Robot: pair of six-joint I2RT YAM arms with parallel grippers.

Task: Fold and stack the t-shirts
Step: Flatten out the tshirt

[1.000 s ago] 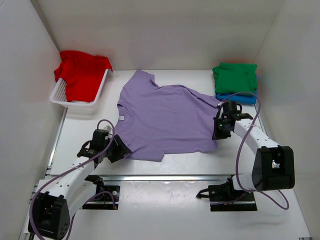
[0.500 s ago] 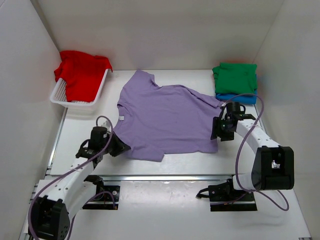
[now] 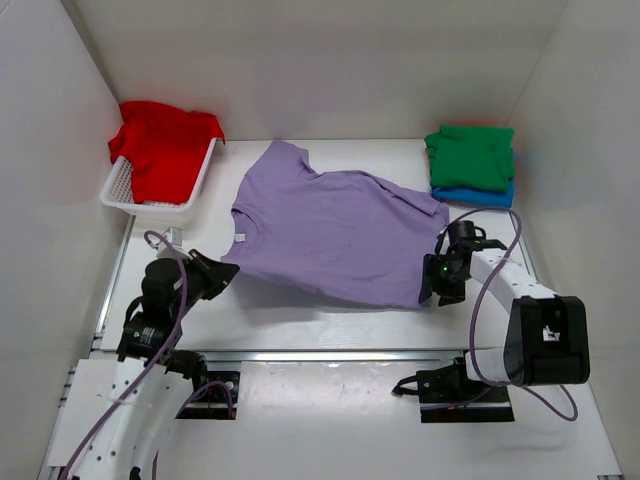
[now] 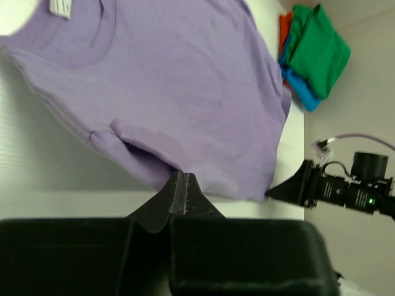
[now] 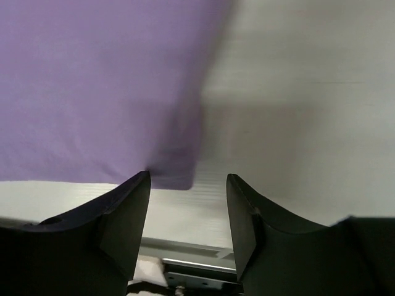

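Observation:
A lavender t-shirt [image 3: 335,235] lies spread over the middle of the table. My left gripper [image 3: 224,275] is shut on its near left edge, and in the left wrist view the tips [image 4: 180,176] pinch a fold of the lavender t-shirt [image 4: 173,80]. My right gripper [image 3: 437,284] stands open at the shirt's near right corner. In the right wrist view that gripper [image 5: 188,180] holds nothing, with the corner of the lavender t-shirt [image 5: 92,92] just beyond its left finger. A red t-shirt [image 3: 165,150] fills the basket. A folded green t-shirt [image 3: 470,155] rests on a blue one [image 3: 482,196].
The white slotted basket [image 3: 122,188] sits at the far left by the left wall. The green and blue stack is at the far right corner, close to the right wall. Both arm bases and a metal rail [image 3: 330,355] line the near edge.
My left gripper shut on the shirt's near left edge and drew it back to the left. My right gripper opened, let go of the shirt and slid nearer.

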